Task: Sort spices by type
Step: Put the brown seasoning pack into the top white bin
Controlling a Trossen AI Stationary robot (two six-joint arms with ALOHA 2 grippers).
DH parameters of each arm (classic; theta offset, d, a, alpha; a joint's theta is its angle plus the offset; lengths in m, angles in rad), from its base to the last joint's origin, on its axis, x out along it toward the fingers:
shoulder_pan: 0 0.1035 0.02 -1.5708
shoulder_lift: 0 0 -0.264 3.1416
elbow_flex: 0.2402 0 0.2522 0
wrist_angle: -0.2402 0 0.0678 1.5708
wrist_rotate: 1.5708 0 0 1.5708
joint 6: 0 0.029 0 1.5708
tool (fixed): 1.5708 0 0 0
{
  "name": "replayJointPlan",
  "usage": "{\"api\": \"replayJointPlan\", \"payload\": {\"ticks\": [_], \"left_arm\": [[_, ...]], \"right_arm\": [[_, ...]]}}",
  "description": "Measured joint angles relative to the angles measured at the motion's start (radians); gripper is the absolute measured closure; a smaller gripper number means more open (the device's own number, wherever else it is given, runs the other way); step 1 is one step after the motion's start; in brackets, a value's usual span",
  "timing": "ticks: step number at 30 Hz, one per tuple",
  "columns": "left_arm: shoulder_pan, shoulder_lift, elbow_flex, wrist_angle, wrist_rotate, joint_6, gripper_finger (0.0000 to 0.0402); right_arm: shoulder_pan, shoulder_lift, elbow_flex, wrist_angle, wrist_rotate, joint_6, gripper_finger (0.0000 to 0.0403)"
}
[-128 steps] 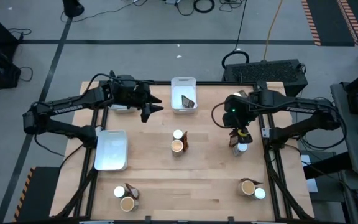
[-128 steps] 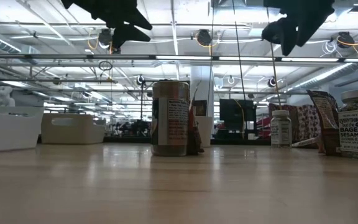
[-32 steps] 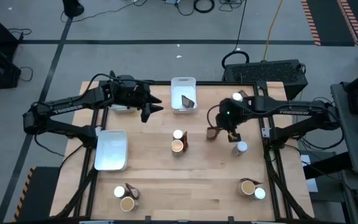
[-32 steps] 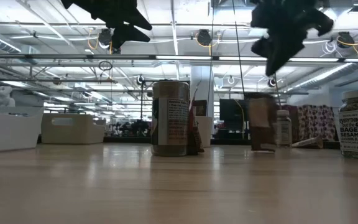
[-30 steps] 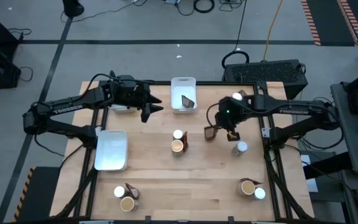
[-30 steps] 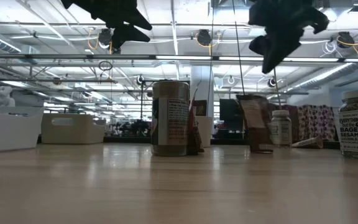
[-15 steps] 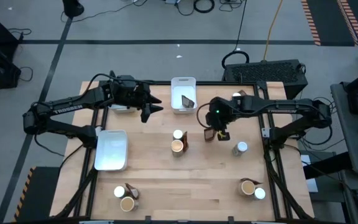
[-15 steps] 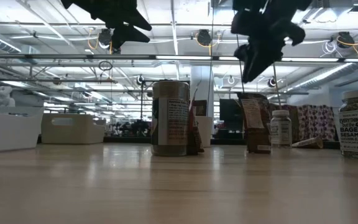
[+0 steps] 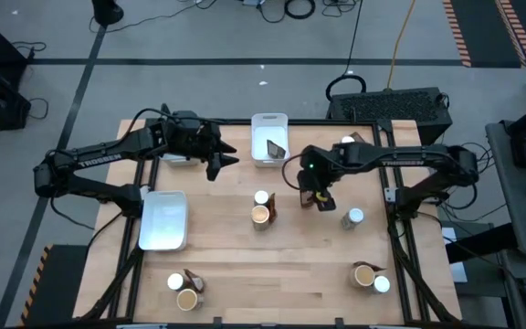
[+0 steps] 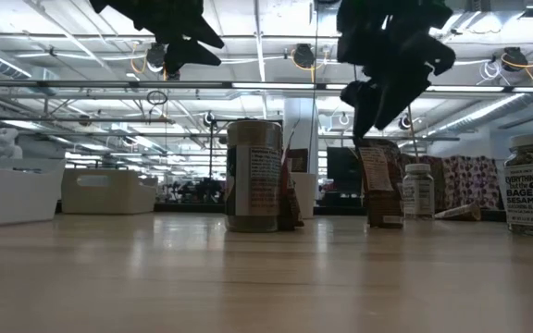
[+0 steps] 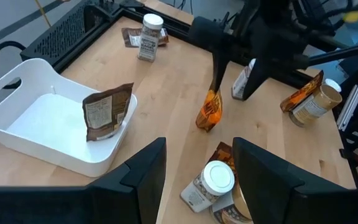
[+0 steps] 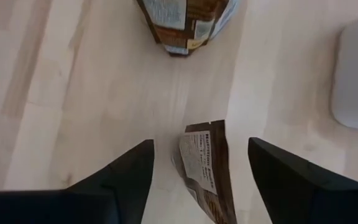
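A dark brown spice packet (image 12: 202, 167) stands upright on its bottom edge on the table (image 9: 323, 203), right of centre. My right gripper (image 12: 201, 186) hangs over it, open and pointing steeply down, a finger on either side of the packet's top with a gap to each. In the low view it shows just above the packet (image 10: 380, 185). My left gripper (image 11: 197, 180) waits open with nothing between its fingers, above the table's far left part (image 9: 226, 161).
A white tray (image 9: 269, 132) at the far middle holds one brown packet (image 9: 276, 148). Another white tray (image 9: 163, 219) lies at the left. Jars and a packet cluster at the centre (image 9: 261, 212). A white-topped jar (image 9: 354, 217) stands to the right, with more jars in both near corners.
My right gripper has moved toward the table's left edge and down with the brown packet. It has set the packet upright on the table, then opened and let go. The packet now stands on its own.
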Motion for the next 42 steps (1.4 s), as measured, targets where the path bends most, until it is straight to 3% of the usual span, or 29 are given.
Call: {"api": "replayJointPlan", "payload": {"ticks": [17, 28, 34, 42], "left_arm": [[-0.006, 0.0, 0.0, -0.015, 0.0, -0.025, 0.0212], [-0.029, 0.0, 0.0, -0.028, 0.0, -0.026, 0.0212], [-0.033, 0.0, 0.0, -0.026, 0.0, -0.027, 0.0212], [-0.032, 0.0, 0.0, -0.026, 0.0, -0.026, 0.0212]], "right_arm": [[-0.036, 0.196, 0.0, 0.053, -0.027, -0.047, 0.0181], [-0.035, 0.254, 0.0, 0.057, -0.032, -0.034, 0.0209], [-0.035, 0.261, 0.0, 0.046, -0.032, -0.03, 0.0258], [-0.035, 0.258, 0.0, 0.032, -0.033, -0.02, 0.0375]]}}
